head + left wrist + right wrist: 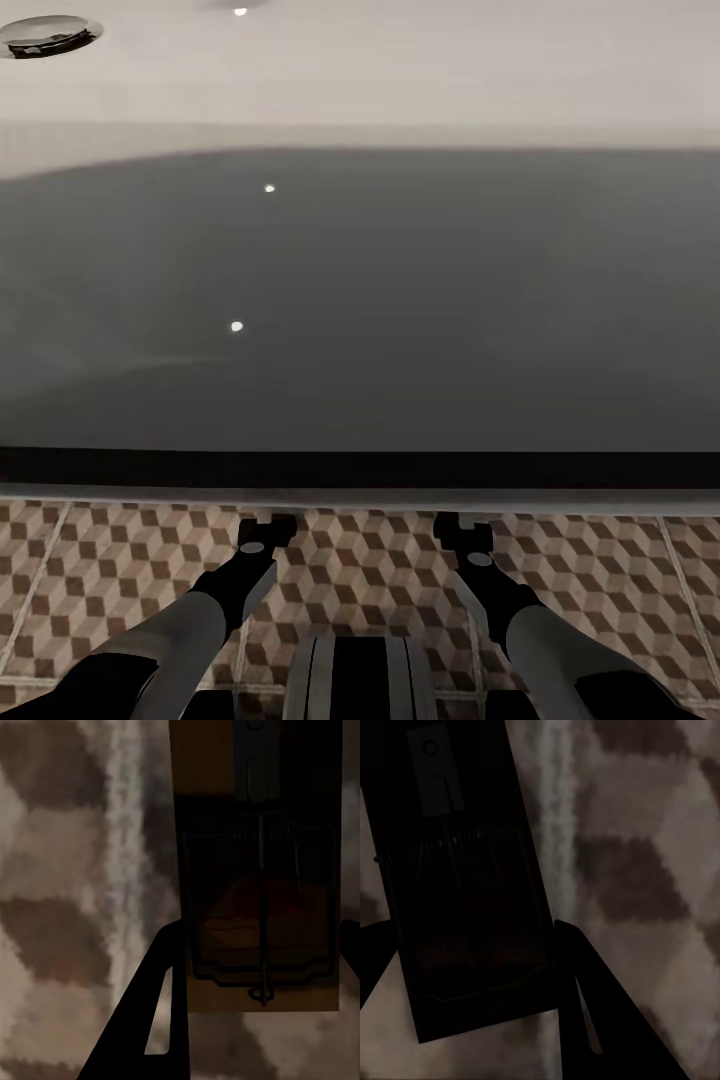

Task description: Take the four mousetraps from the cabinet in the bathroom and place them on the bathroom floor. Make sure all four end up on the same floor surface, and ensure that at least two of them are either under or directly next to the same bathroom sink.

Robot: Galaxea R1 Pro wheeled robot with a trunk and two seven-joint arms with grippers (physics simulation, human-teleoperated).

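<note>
While each wrist view shows a small flat brown wooden mousetrap lying between dark fingers, both grippers look clenched on a trap — the left gripper (259, 975) on the left trap (259, 885), the right gripper (472, 960) on the right trap (461, 892). Each board is light and stiff; its long edges are the safe hold, away from the thin wire. Below lies the cube-patterned brown-and-beige tiled floor (120, 570). In the head view both arms reach under the wide white basin (360, 80) — a good place to put them.
</note>
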